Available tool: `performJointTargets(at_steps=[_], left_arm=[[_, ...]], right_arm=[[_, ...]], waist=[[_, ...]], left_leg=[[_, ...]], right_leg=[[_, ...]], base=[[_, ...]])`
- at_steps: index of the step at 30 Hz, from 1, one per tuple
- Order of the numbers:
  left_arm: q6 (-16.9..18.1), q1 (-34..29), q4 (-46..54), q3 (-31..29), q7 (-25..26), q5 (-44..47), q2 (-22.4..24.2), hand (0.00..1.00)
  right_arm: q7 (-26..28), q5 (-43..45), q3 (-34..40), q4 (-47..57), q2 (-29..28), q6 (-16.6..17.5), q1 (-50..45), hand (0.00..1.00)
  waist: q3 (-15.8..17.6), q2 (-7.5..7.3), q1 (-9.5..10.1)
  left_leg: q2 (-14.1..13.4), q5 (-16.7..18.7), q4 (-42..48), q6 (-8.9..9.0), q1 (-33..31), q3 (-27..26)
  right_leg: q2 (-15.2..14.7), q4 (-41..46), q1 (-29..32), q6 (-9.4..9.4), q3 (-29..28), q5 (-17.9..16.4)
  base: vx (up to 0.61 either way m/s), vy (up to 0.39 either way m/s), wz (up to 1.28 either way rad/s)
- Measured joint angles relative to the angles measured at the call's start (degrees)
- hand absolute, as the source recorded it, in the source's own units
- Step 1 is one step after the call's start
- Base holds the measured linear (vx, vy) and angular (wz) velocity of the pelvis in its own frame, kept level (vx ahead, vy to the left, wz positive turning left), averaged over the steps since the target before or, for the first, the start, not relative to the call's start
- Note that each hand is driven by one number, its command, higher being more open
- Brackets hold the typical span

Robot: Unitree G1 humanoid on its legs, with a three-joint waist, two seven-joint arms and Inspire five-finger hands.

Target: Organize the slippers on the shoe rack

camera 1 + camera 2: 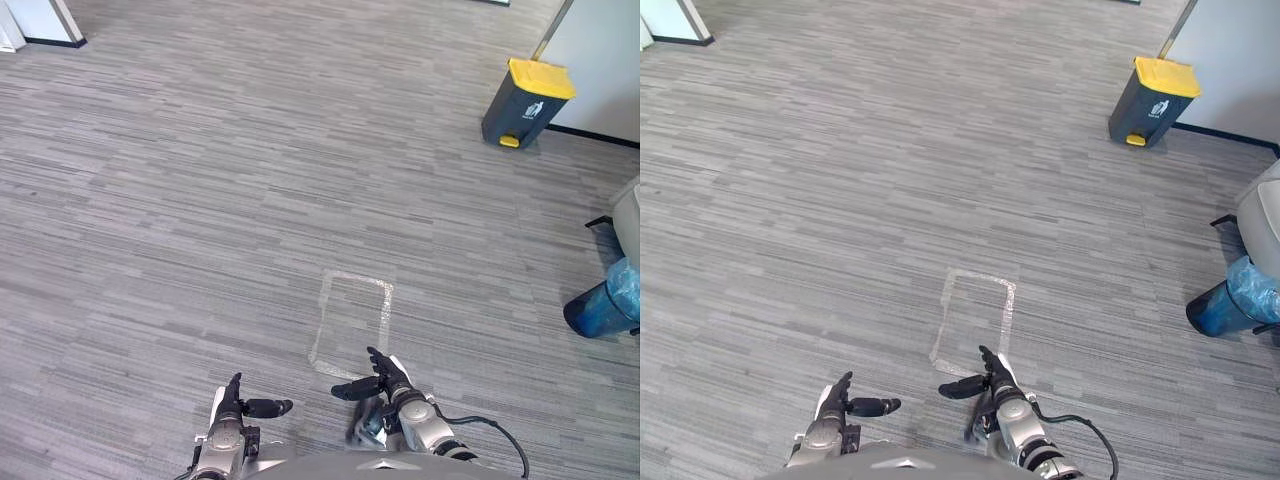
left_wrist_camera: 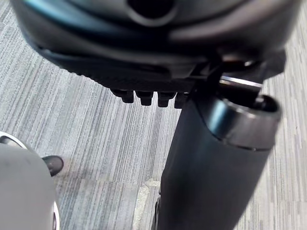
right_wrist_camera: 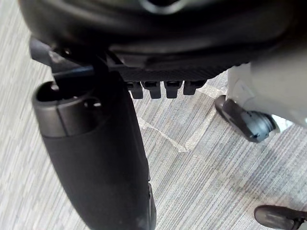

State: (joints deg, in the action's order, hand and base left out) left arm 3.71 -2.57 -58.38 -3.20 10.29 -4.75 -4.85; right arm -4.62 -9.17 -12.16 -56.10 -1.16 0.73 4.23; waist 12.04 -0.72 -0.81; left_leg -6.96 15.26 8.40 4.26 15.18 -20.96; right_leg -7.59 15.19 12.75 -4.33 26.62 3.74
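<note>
Two hands noted at lower centre: left hand (image 1: pixel 233 404) and right hand (image 1: pixel 386 379), both with fingers extended, empty. One taped rectangle (image 1: pixel 352 322) lay centre; one bin (image 1: pixel 526 102) stood upper right.

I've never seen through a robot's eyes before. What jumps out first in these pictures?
A dark bin with a bright yellow lid stands out most, far off at the upper right on the grey striped carpet. In the middle of the floor is a pale taped rectangle, and just before it the robot's left hand and right hand hang open and empty. A blue bag sits at the right edge.
</note>
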Motion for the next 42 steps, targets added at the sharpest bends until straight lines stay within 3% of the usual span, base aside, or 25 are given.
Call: performJointTargets(at_steps=[1,2,4,6,8,11,12,13,14,16,17,18,20,23,25,26,27,28,29,30,35,37,39,41,42], left_arm=[[-0.15,0.13,-0.1,-0.01,0.0,-0.07,0.75,1.0],[-0.06,0.22,-0.38,0.34,-0.23,-0.52,1.32,1.0],[-0.09,0.29,-0.56,0.55,-0.42,-0.79,2.42,1.0],[-0.13,0.54,-0.44,0.01,-0.72,-1.26,2.91,1.0],[-0.05,0.64,-0.17,-0.56,-0.75,-1.51,2.59,1.0],[-0.02,0.49,0.82,-1.32,-0.65,-1.43,2.09,1.0],[0.04,0.55,0.98,-2.28,-0.65,-1.35,2.26,1.0],[0.05,0.55,0.98,-2.3,-0.64,-1.32,2.25,1.0],[0.29,0.63,1.33,-2.36,-0.64,-1.2,2.17,1.0],[0.99,0.87,1.51,-2.38,-0.56,-0.35,2.3,1.0],[1.04,0.74,1.36,-2.5,-0.45,-0.24,2.58,1.0],[1.0,0.76,0.97,-2.71,-0.35,0.05,2.7,1.0],[0.81,0.93,0.81,-2.91,-0.21,0.84,2.11,1.0],[0.58,0.61,0.64,-2.81,-0.3,1.41,1.96,1.0],[0.49,0.57,0.4,-2.8,-0.3,1.43,1.94,1.0],[0.49,0.51,0.09,-2.73,-0.21,1.5,1.74,1.0],[0.49,0.35,-0.35,-2.54,-0.2,1.82,1.42,1.0],[0.48,0.35,-0.4,-2.49,-0.2,1.89,1.21,1.0],[0.5,0.3,-0.48,-2.44,-0.23,1.89,0.68,1.0],[0.5,0.34,-0.58,-2.51,-0.32,1.91,0.28,1.0],[-0.51,1.51,-1.65,-1.65,-1.17,1.75,1.99,1.0],[-0.51,1.59,-1.78,-1.52,-1.68,0.65,1.97,1.0],[-0.52,1.79,-1.53,-1.6,-2.04,0.21,1.95,1.0],[-0.49,1.79,-0.83,-1.69,-2.04,0.21,2.15,1.0],[-0.46,1.88,-0.74,-1.76,-2.05,0.25,2.72,1.0]], right_arm=[[0.18,-0.27,-0.38,-0.07,0.55,-0.1,0.29,1.0],[0.28,-0.66,-0.28,-0.17,0.85,-0.32,0.65,1.0],[0.28,-0.6,-0.12,-0.51,1.46,-0.29,0.29,1.0],[0.22,-0.26,-0.06,-0.54,1.56,-0.72,-0.64,1.0],[0.01,0.24,0.77,-0.65,1.9,-0.72,-1.37,1.0],[-0.92,0.34,2.89,-0.95,2.26,-0.89,-1.58,1.0],[-1.04,0.57,4.22,-0.93,2.3,-0.9,-1.49,1.0],[-1.06,0.65,4.29,-0.93,2.3,-0.9,-1.49,1.0],[-1.1,0.92,4.43,-0.94,2.28,-0.9,-1.57,1.0],[-1.13,1.48,5.07,-0.71,2.29,-0.98,-2.86,1.0],[-1.04,1.49,5.3,-0.67,2.47,-1.15,-2.95,1.0],[-1.12,1.49,5.35,-0.78,2.5,-1.18,-2.96,1.0],[-1.11,1.51,5.38,-0.97,1.47,-1.29,-2.99,1.0],[-0.81,1.47,5.44,-1.16,0.68,-1.66,-2.74,1.0],[-0.8,1.46,5.47,-1.13,0.69,-1.76,-2.57,1.0],[-0.78,1.44,5.41,-1.09,0.52,-1.73,-2.08,1.0],[-0.75,1.39,5.29,-1.26,0.24,-1.71,-1.53,1.0],[-0.7,1.35,5.12,-1.48,0.05,-1.7,-1.44,1.0],[-0.67,1.29,4.78,-2.13,-0.45,-1.67,-1.15,1.0],[-0.67,1.2,4.33,-2.26,-0.72,-1.62,-1.04,1.0],[-0.63,0.14,4.88,-3.24,0.78,-1.46,0.76,1.0],[-0.69,0.17,6.49,-3.21,1.13,-1.5,0.54,1.0],[-1.01,0.2,6.75,-3.1,1.98,-1.4,-0.26,1.0],[-1.0,0.2,6.72,-3.09,2.65,-1.38,-0.69,1.0],[-1.08,0.21,6.75,-3.16,2.99,-1.42,-0.79,1.0]], waist=[[-0.18,1.42,0.41],[-0.56,2.44,0.35],[-1.07,3.29,-0.15],[-1.24,3.89,0.18],[-1.31,3.32,0.49],[-1.43,1.94,0.79],[-1.35,1.77,1.25],[-1.3,1.71,1.31],[-1.02,1.34,1.51],[-0.54,1.61,2.18],[-0.74,2.11,2.34],[-0.7,2.07,2.39],[-1.28,0.63,2.45],[-1.09,0.89,2.71],[-0.69,1.27,2.63],[-0.39,1.58,2.66],[-0.34,1.52,2.55],[-0.41,1.17,2.53],[-0.47,0.27,2.53],[-0.52,-0.62,2.54],[0.76,1.66,1.32],[0.82,1.74,0.93],[0.89,1.83,0.62],[0.89,2.55,1.13],[0.89,3.63,1.71]], left_leg=[[-1.2,0.1,0.33,0.18,0.23,0.3],[-2.45,0.13,3.72,0.22,-0.83,1.82],[-5.58,-0.51,16.17,1.11,-5.33,6.04],[-10.0,-4.13,31.66,4.66,-10.13,7.91],[-10.62,-1.09,38.82,4.39,-13.2,7.3],[-6.86,2.87,34.51,2.24,-17.29,6.62],[-3.62,3.74,26.38,1.91,-19.86,10.07],[-2.97,3.71,24.84,1.89,-20.25,11.06],[-0.5,3.53,18.95,1.82,-21.63,15.72],[1.97,-3.62,10.79,1.62,-22.29,22.94],[2.46,-6.39,9.76,1.3,-21.1,23.06],[3.11,-7.37,8.91,-0.2,-19.56,22.06],[3.35,-5.28,11.86,-1.42,-19.14,18.68],[3.32,-2.91,11.61,-2.9,-14.68,12.41],[3.06,-2.63,8.57,-3.38,-10.67,8.61],[2.58,-2.64,6.61,-3.59,-7.88,5.63],[2.71,-2.62,4.83,-3.66,-5.77,2.73],[2.85,-2.6,4.14,-3.68,-4.88,1.55],[3.15,-2.6,3.39,-3.68,-3.7,-0.58],[3.53,-2.58,3.25,-3.67,-3.34,-1.95],[2.78,-2.54,1.76,-3.55,-2.8,-3.16],[1.7,-2.4,3.95,-3.22,-2.44,-2.3],[-1.94,-1.02,15.92,-0.97,-5.59,-1.43],[-5.64,-1.17,28.29,-0.97,-9.94,-1.35],[-7.11,-0.21,35.13,-1.47,-12.95,1.28]], right_leg=[[1.04,1.16,0.28,-0.05,-0.45,-0.43],[1.44,3.06,0.69,-0.06,-0.81,-3.86],[2.77,4.08,-0.93,-0.07,-0.37,-7.66],[5.94,0.65,-6.0,-0.72,-0.7,-8.98],[7.38,-2.9,-10.33,-1.16,-2.44,-9.28],[7.45,-5.74,-13.89,-0.69,-6.87,-8.99],[7.33,-6.64,-15.15,-0.18,-10.38,-8.67],[7.28,-6.78,-15.34,-0.12,-11.07,-8.68],[6.64,-7.06,-16.06,0.99,-13.48,-8.86],[5.78,-6.3,-17.33,3.65,-18.88,-10.73],[5.82,-5.83,-17.31,4.4,-20.12,-11.1],[5.52,-5.55,-17.3,5.17,-21.72,-11.23],[4.67,-6.02,-17.51,6.1,-24.3,-11.29],[3.69,-1.75,-16.58,7.79,-29.12,-12.36],[3.45,5.13,-13.58,8.63,-27.83,-12.91],[2.18,11.4,-10.85,8.55,-22.77,-13.11],[-0.82,16.81,-8.6,6.88,-13.81,-14.21],[-2.52,18.49,-7.89,5.81,-9.11,-14.75],[-4.83,18.73,-7.17,4.36,-1.5,-14.81],[-5.29,16.84,-6.86,3.31,2.42,-14.98],[0.09,9.28,-7.03,2.48,-0.76,-14.85],[1.43,7.13,-8.69,2.18,-1.66,-14.98],[3.76,2.22,-12.62,2.17,-1.83,-14.29],[5.85,-0.44,-14.97,1.62,-3.33,-13.79],[7.09,-0.64,-15.48,0.85,-5.7,-14.19]], base=[[0.44,-0.183,-0.2],[0.43,-0.202,-0.25],[0.52,-0.281,-0.05],[0.42,-0.172,-0.19],[0.3,-0.055,-0.42],[0.32,0.04,-0.8],[0.29,0.162,-1.02],[0.28,0.18,-1.17],[0.23,0.182,-1.01],[0.26,0.252,-1.21],[0.26,0.265,-0.92],[0.29,0.255,-0.79],[0.26,0.229,-0.91],[0.22,0.206,-1.13],[0.11,0.107,-1.0],[0.11,0.106,-1.08],[0.11,0.106,-1.07],[0.1,0.042,-0.97],[0.11,-0.026,-0.95],[0.11,-0.026,-0.98],[0.11,-0.077,-0.85],[0.04,-0.056,-0.36],[0.04,-0.085,-0.12],[0.07,-0.024,-0.42],[0.13,0.071,-1.05]])
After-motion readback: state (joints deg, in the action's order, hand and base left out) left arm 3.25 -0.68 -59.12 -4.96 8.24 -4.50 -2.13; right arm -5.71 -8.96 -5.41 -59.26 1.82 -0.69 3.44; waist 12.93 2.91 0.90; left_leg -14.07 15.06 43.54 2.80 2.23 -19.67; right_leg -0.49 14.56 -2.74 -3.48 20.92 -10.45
